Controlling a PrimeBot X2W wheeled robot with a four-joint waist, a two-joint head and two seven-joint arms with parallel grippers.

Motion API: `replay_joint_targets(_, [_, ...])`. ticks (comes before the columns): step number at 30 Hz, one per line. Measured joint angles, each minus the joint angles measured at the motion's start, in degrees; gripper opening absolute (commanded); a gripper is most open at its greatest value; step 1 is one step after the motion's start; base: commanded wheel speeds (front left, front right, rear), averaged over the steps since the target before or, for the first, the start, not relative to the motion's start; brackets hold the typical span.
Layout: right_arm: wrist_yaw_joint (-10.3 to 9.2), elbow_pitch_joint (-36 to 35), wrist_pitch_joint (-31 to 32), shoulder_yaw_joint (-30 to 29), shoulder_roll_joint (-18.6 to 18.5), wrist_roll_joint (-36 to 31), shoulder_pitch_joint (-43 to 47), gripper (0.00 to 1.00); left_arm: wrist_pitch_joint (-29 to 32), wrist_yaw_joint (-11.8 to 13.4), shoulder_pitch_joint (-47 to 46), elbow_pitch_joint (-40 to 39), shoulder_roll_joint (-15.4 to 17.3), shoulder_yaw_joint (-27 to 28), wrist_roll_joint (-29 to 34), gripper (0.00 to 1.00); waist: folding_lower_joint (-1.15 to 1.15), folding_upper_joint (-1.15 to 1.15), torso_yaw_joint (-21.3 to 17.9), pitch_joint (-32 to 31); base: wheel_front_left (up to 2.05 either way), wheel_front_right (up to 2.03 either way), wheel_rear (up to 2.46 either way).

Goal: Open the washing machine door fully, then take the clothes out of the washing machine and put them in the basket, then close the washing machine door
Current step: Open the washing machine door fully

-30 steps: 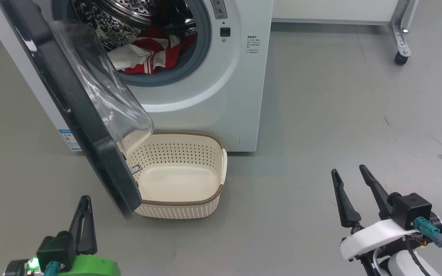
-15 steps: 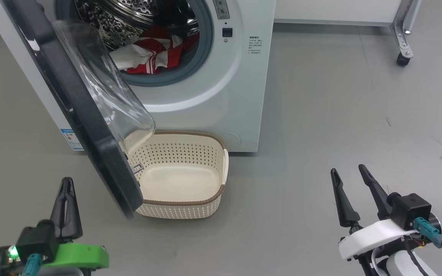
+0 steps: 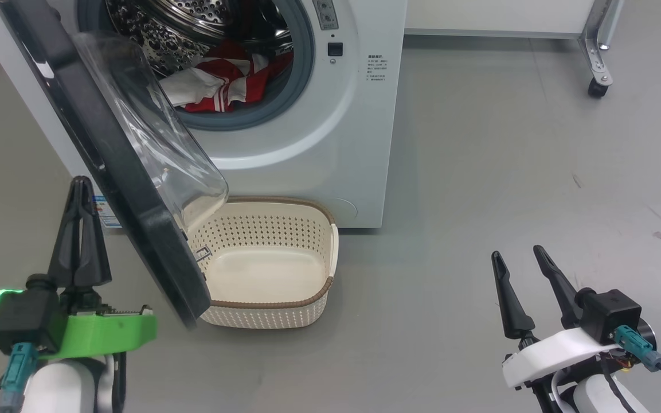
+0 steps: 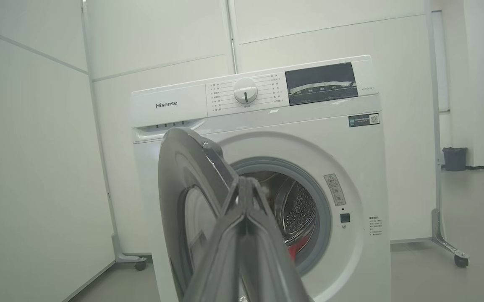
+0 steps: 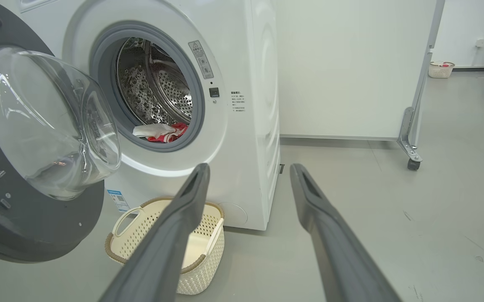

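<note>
The washing machine stands on the grey floor with its door swung out from the hinge side. The door is partly open, its black rim nearly edge-on in the head view and its clear glass bowl bulging back toward the opening. The clothes, red with white stripes plus a white piece, lie inside the steel drum at the bottom of the opening, against the grey gasket. The basket sits on the floor just in front of the washing machine, below the opening, with its near-hinge end tucked under the door's glass bowl. The left claw has its two fingers pressed together and holds nothing. It points up toward the washing machine on the outer side of the door, just beside the black rim. In the left wrist view its tip overlaps the door's edge, but touching or just short, I cannot tell. The right claw has its fingers apart and holds nothing. It hangs over bare floor well off from the washing machine's front, on the side away from the hinge, pointing toward the machine.
</note>
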Motion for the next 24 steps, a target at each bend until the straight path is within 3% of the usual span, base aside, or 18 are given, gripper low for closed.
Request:
replay_joint_targets(17, [0.99,0.2,0.0,-0.1,1.2,-0.9,0.0,1.0,2.8,-2.5,-2.0,-1.8,-0.3,-7.5,2.0,0.0,0.0,0.0,-2.1,1.2,0.0,0.0,0.0])
replay_joint_targets(24, [1.45,0.5,0.0,-0.6,1.4,-1.0,-0.1,1.0,5.8,-3.1,-2.0,1.6,-0.5,-10.1,1.8,0.0,0.0,0.0,-3.5,2.0,0.0,0.0,0.0])
